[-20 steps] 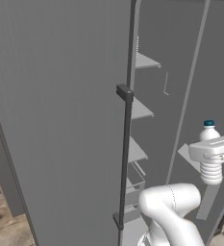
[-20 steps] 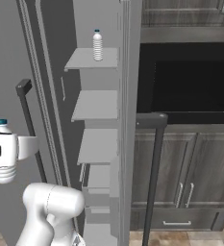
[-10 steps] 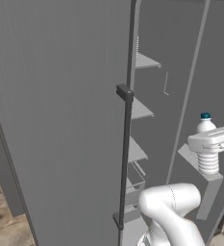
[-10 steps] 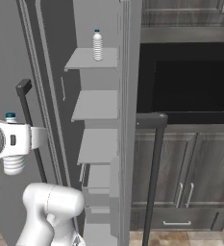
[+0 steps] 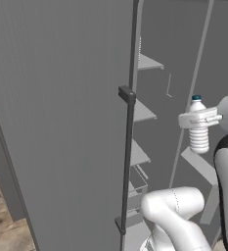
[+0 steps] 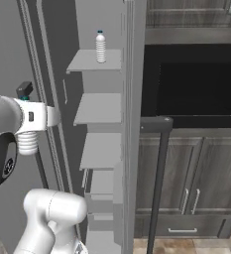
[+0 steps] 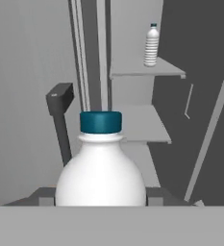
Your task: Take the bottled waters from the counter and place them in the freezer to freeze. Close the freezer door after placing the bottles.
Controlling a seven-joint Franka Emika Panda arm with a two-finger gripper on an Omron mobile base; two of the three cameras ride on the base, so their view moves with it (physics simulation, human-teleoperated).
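Grey freezer shelves (image 6: 98,60) climb the middle of the right base view, and we see one water bottle (image 6: 101,47) standing upright on the top shelf, near the upper centre. At the right of the left base view our gripper (image 5: 199,118) pinches a second bottle (image 5: 198,131) around its body, upright. Its teal cap (image 7: 101,122) sits centre frame in the hand view, beside the door handle (image 5: 127,162).
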